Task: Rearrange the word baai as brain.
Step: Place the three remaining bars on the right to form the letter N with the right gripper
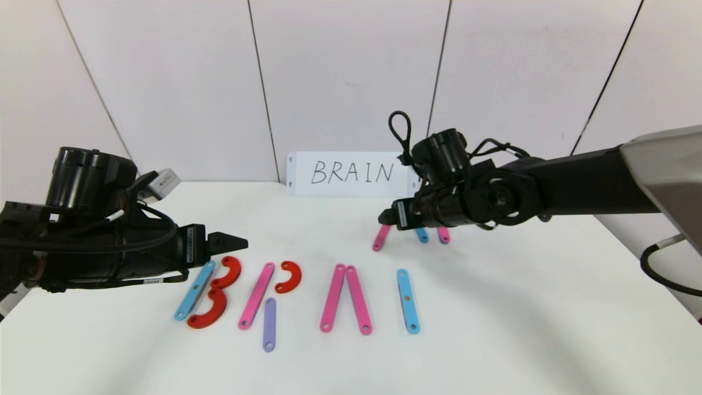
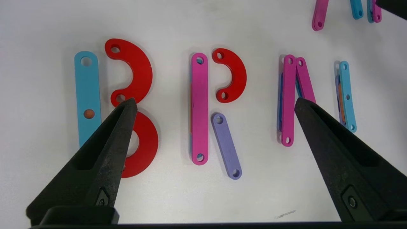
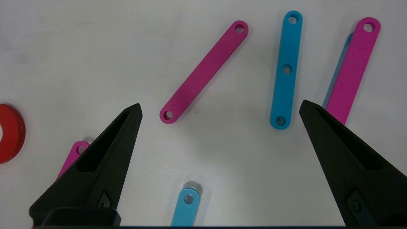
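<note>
Just below left claw (image 1: 233, 241): word (image 1: 296, 293).

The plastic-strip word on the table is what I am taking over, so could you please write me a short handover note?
Left gripper: open, empty, above the B and R end of the word.
Right gripper: open, empty, above three spare strips: pink strip, light-blue strip, second pink strip.
Word so far: B from a light-blue strip and two red arcs; R from a pink strip, red arc and purple strip; A as two pink strips, no crossbar; I, a light-blue strip.
Left: build the N, probably from the spares.
White card reading BRAIN stands at the back.
</note>
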`<state>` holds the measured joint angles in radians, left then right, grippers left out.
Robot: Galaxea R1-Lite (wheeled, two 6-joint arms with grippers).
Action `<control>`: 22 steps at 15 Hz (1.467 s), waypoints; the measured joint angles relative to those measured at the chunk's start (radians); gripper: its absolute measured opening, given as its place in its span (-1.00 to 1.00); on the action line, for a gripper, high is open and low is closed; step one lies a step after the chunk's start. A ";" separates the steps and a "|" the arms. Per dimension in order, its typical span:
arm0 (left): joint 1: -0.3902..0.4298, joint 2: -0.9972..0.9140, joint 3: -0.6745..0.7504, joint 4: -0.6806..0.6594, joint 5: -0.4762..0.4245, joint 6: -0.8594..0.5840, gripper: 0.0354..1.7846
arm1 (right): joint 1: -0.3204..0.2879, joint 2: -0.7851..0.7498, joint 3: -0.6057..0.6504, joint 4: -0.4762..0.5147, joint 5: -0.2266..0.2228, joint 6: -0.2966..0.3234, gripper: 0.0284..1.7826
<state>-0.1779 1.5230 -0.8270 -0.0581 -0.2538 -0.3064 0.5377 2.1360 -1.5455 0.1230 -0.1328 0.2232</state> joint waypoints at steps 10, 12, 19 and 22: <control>0.000 -0.005 0.006 0.000 0.001 0.004 0.94 | 0.040 0.211 -0.222 0.014 -0.123 0.102 0.95; 0.000 -0.005 0.006 0.000 0.001 0.004 0.94 | 0.044 0.244 -0.247 0.017 -0.132 0.102 0.95; 0.000 -0.003 0.007 0.001 0.001 0.003 0.94 | 0.053 0.300 -0.263 0.011 -0.136 0.103 0.54; 0.000 -0.002 0.009 0.000 -0.001 0.003 0.94 | 0.053 0.308 -0.270 0.012 -0.136 0.103 -0.04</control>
<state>-0.1779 1.5206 -0.8179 -0.0577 -0.2545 -0.3030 0.5906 2.4443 -1.8155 0.1347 -0.2689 0.3266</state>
